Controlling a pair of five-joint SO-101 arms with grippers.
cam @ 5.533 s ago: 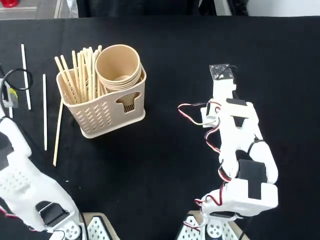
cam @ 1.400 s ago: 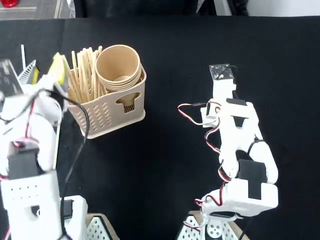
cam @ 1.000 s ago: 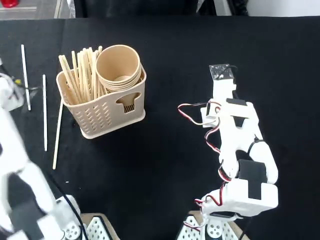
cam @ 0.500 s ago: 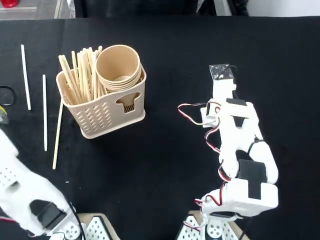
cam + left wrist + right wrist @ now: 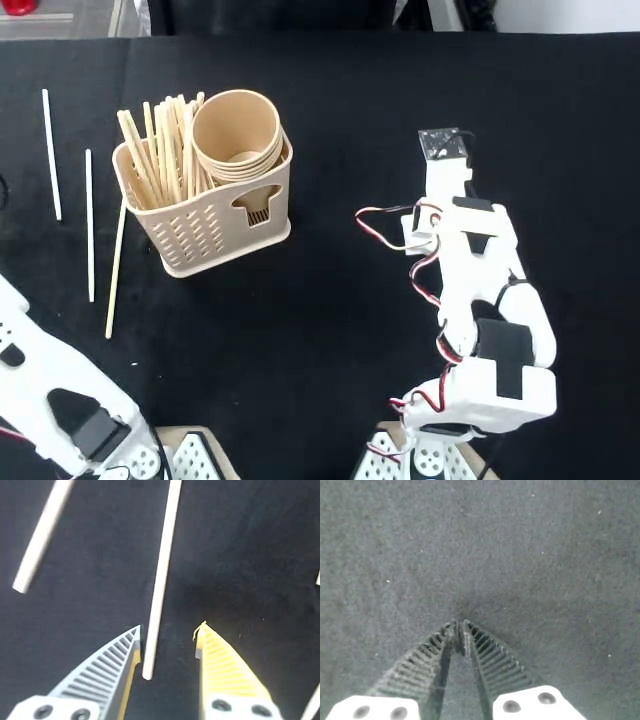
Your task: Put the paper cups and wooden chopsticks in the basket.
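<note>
The left gripper point(image 5: 167, 630) hangs open over the black table point(image 5: 250, 555), its grey finger point(image 5: 120, 655) and yellow finger point(image 5: 220, 655) spread apart with nothing clamped. A white stick point(image 5: 162, 575) lies flat on the cloth and runs in between the two fingertips. Its near end sits just beside the inner edge of the grey finger, much closer to it than to the yellow one; whether it touches that finger is hard to make out. A second white stick point(image 5: 42, 540) lies off on the grey finger's side, apart from the gripper. From above, the basket point(image 5: 215, 235) stands on the left half of the table and holds a stack of paper cups point(image 5: 237, 130), upright, with a bundle of wooden chopsticks point(image 5: 165, 150) leaning beside them. To the basket's left the loose pieces lie roughly parallel: two other white sticks farther out, and a loose wooden chopstick point(image 5: 116, 265) nearest, its far end close by the basket's wall. The left arm point(image 5: 55, 400) sits at the near left corner. The right gripper point(image 5: 458, 627) has its fingertips pressed together on nothing, above bare cloth, well apart from the basket on its left.
</note>
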